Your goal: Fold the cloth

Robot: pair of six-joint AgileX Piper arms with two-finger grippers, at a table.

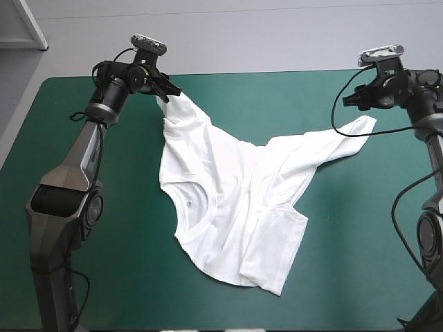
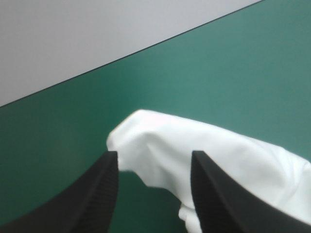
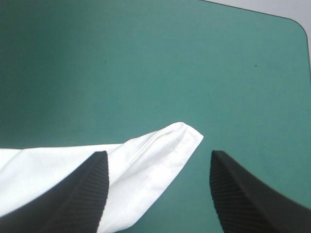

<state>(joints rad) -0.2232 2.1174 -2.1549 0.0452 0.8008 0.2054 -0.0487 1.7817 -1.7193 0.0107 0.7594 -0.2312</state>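
Note:
The white T-shirt [image 1: 228,200] lies loosely spread on the teal-green cover [image 1: 360,221], collar toward the left arm, with two corners drawn out toward the far side. My left gripper [image 1: 166,90] is at the far-left corner; its black fingers stand apart in the left wrist view [image 2: 154,155], with the cloth end [image 2: 165,136] lying between them. My right gripper [image 1: 356,100] is at the far-right corner, open wide [image 3: 159,154]. That cloth tip [image 3: 167,138] rests on the cover well below its fingers, nearer one finger.
The table's far edge [image 2: 146,48] runs just beyond the left gripper. A rounded far corner of the table [image 3: 296,24] shows ahead of the right gripper. Bare cover lies on both sides of the T-shirt.

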